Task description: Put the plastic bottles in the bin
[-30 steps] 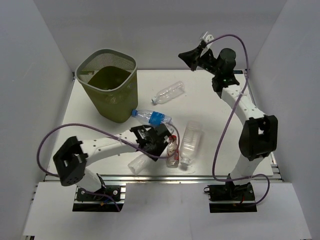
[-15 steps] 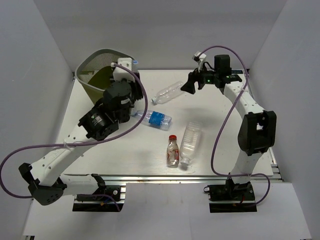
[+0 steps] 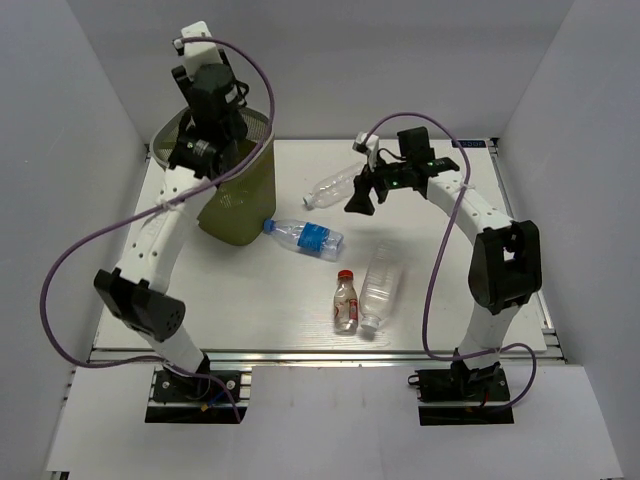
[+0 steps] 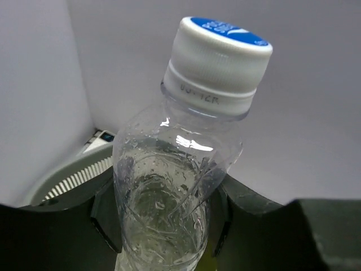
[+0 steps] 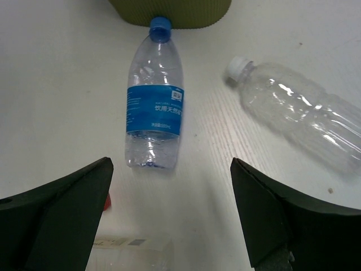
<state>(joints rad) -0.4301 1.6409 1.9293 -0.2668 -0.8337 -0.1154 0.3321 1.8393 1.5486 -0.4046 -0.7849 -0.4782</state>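
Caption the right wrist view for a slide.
Open right gripper above a blue-labelled bottle, cap toward the bin, clear bottle alongside.

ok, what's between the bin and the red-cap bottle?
The blue-label bottle, on its side, cap toward the bin, apart from the red-cap bottle. The top view shows it.

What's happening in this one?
The left gripper is raised over the green mesh bin, jaws opening around a white-capped clear bottle, not yet dropped. The right gripper hovers with jaws open above the table, over a blue-label bottle and a clear one. A red-capped bottle and another clear bottle lie nearer the arm bases.
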